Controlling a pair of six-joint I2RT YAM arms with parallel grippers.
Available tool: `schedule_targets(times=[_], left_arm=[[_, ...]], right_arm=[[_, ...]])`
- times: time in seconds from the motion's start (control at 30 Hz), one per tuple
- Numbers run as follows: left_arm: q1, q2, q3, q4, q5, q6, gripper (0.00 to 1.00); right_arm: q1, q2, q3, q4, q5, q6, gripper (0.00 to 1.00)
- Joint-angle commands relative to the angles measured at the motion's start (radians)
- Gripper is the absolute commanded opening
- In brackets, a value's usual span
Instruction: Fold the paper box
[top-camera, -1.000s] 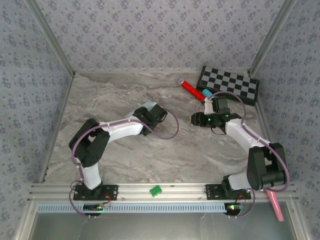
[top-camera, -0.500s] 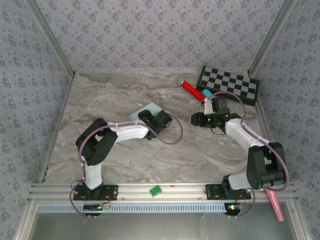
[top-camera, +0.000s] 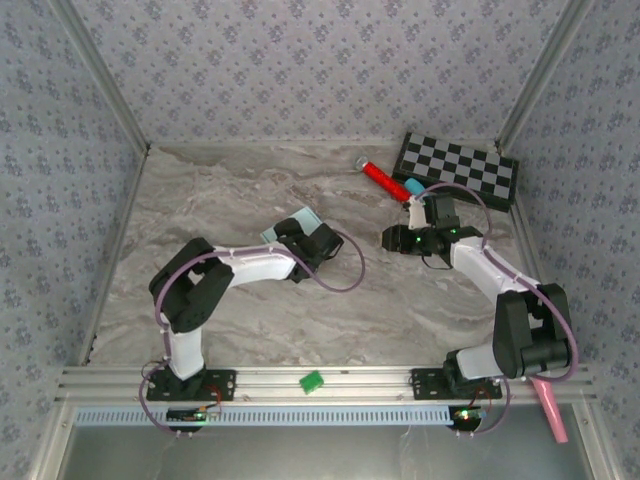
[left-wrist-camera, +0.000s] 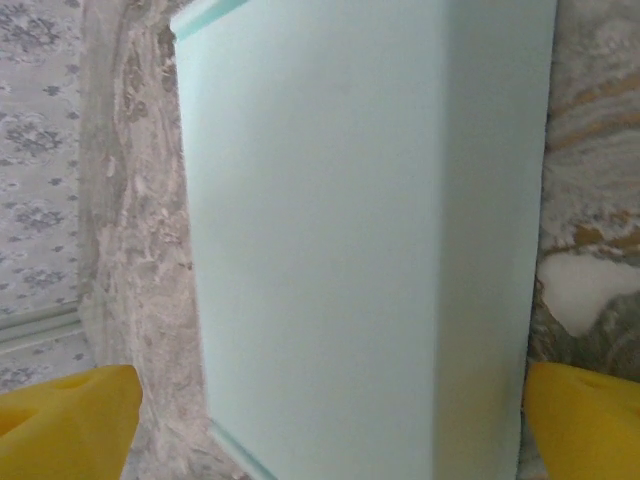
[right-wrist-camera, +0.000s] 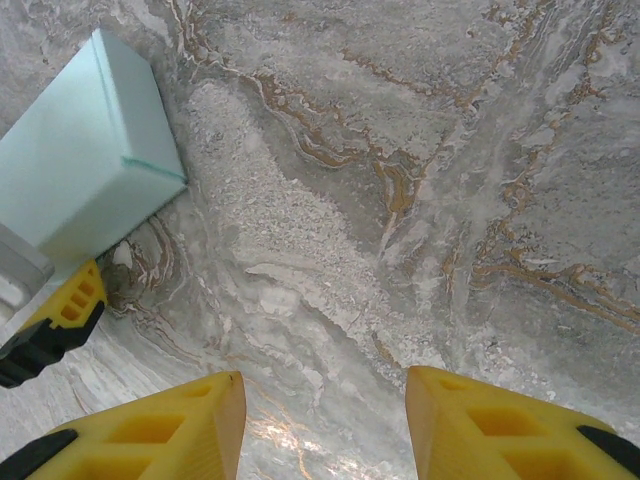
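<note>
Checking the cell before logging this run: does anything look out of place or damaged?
The paper box looks cleanly formed. Two strays: a small green piece sits on the front rail, and a pink stick lies past that rail near the right arm's base.

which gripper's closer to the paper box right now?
Left. The left gripper straddles the paper box, its open fingers on either side. The right gripper hangs open over bare tabletop off to the box's right.
</note>
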Motion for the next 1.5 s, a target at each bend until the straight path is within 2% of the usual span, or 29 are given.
schedule_targets(times=[0.0, 0.17, 0.3, 0.47, 0.6, 0.73, 0.93, 1.07, 1.2, 1.33, 1.47], left_arm=[[-0.003, -0.074, -0.012, 0.031, 0.042, -0.023, 0.99], [0.022, -0.155, -0.045, 0.051, 0.125, -0.076, 0.99], [0.087, -0.255, -0.091, 0.076, 0.224, -0.171, 0.99], [0.236, -0.431, -0.2, 0.15, 0.402, -0.317, 0.99], [0.395, -0.577, -0.306, 0.217, 0.542, -0.446, 0.99], [0.543, -0.681, -0.386, 0.252, 0.626, -0.574, 1.0], [0.68, -0.751, -0.434, 0.22, 0.634, -0.656, 0.99], [0.746, -0.768, -0.451, 0.205, 0.61, -0.656, 0.99], [0.78, -0.773, -0.462, 0.214, 0.553, -0.614, 1.0], [0.796, -0.765, -0.501, 0.297, 0.511, -0.569, 0.99], [0.813, -0.723, -0.531, 0.367, 0.477, -0.531, 1.0]], right_arm=[[-0.007, 0.005, -0.009, -0.007, 0.015, 0.011, 0.48], [-0.011, 0.005, -0.011, -0.004, 0.027, 0.013, 0.48], [-0.014, 0.003, -0.016, -0.004, 0.041, 0.015, 0.49], [-0.021, -0.007, -0.029, 0.003, 0.067, 0.028, 0.48], [-0.033, -0.03, -0.046, 0.021, 0.096, 0.044, 0.48], [-0.049, -0.067, -0.071, 0.044, 0.135, 0.066, 0.48], [-0.087, -0.157, -0.124, 0.098, 0.23, 0.11, 0.49], [-0.125, -0.191, -0.145, 0.135, 0.291, 0.12, 0.51], [-0.189, -0.192, -0.156, 0.192, 0.303, 0.135, 0.54], [-0.236, -0.191, -0.164, 0.263, 0.314, 0.105, 0.57], [-0.246, -0.175, -0.178, 0.345, 0.422, 0.009, 0.61]])
